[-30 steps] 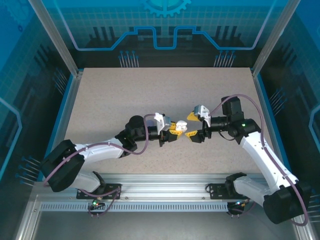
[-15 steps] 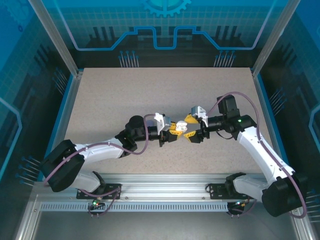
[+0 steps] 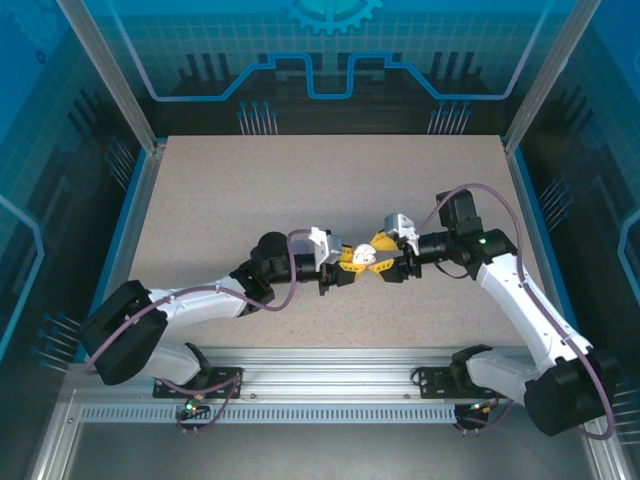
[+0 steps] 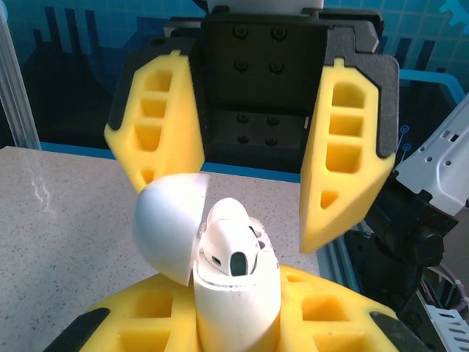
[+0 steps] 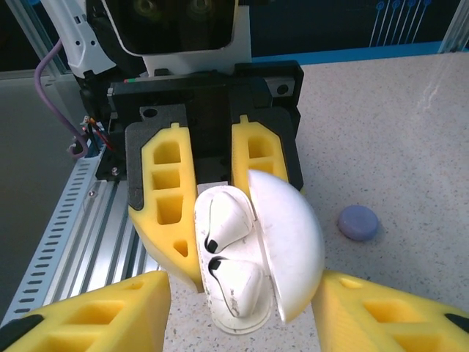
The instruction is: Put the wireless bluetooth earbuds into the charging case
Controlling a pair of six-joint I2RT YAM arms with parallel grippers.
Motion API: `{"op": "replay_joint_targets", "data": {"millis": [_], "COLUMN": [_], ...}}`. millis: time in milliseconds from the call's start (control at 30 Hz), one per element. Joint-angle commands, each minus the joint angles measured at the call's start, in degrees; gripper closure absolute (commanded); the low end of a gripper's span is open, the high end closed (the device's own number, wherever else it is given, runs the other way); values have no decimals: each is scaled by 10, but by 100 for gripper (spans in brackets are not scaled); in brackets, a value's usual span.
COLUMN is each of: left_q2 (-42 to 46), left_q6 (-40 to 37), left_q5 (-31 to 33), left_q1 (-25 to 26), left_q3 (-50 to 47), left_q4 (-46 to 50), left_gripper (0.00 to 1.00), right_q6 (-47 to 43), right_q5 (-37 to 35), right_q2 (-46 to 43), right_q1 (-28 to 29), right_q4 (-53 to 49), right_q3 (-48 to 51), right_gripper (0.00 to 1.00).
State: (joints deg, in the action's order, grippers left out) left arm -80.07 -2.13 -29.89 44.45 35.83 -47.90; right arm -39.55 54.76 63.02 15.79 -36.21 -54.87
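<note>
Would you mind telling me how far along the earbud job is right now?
Done: two white earbuds sit in their sockets in the white case. In hand: the left gripper grips the case, and the right gripper brackets its raised lid with jaws open. Left: the lid is not yet shut; closing it is likely the next move. A purple disc lies on the table, untouched.

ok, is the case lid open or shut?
Open. The lid is swung back off the charging case, which the left gripper holds; two white earbuds sit in it.
</note>
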Motion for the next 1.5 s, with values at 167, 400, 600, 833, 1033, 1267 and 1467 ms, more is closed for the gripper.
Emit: {"op": "replay_joint_targets", "data": {"millis": [167, 400, 600, 833, 1033, 1267, 1467], "left_q2": [3, 6, 3, 6, 8, 6, 7], "left_q6": [-13, -9, -4, -6, -8, -8, -9], "left_q5": [13, 4, -3, -6, 1, 0, -1], "left_q1": [-2, -2, -2, -1, -2, -1, -1], "left_q3": [-6, -8, -7, -7, -9, -10, -10], "left_q4": [-17, -25, -36, -31, -27, -28, -29], "left_gripper": [88, 88, 88, 88, 87, 87, 87], "right_q6": [6, -11, -38, -55, -48, -37, -47], "right_q5": [52, 42, 47, 53, 39, 23, 20], "right_q2": [-54, -35, -2, 24, 18, -28, -5], "right_q1": [-15, -14, 0, 6, -9, -33, -9], "right_q4": [-19, 5, -6, -11, -16, -11, -25], "right_q3": [22, 15, -6, -23, -30, -9, -24], "right_gripper": [53, 51, 53, 57, 58, 51, 49]}}
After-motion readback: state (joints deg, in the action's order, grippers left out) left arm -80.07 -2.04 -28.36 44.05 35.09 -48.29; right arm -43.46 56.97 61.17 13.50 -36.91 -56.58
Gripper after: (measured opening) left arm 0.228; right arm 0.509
